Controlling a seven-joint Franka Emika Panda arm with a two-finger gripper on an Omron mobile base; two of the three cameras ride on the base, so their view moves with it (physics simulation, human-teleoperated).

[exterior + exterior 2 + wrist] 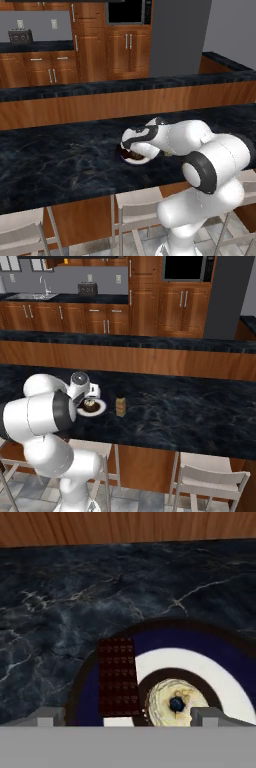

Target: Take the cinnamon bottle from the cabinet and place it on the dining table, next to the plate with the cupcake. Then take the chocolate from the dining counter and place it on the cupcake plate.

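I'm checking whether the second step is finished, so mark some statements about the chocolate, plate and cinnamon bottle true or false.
1. The chocolate lies on the plate. True.
2. The cupcake has been moved off the plate onto the counter. False: it sits on the plate, beside the chocolate.
3. The cinnamon bottle stands upright on the counter, beside the plate. True.
4. The gripper is clamped on the chocolate. False: its fingertips stand wide apart, gripping nothing.

Glossy, seemingly marble dining table (60, 612)

cinnamon bottle (120, 406) just beside plate (101, 409), counter (190, 411) beyond bare
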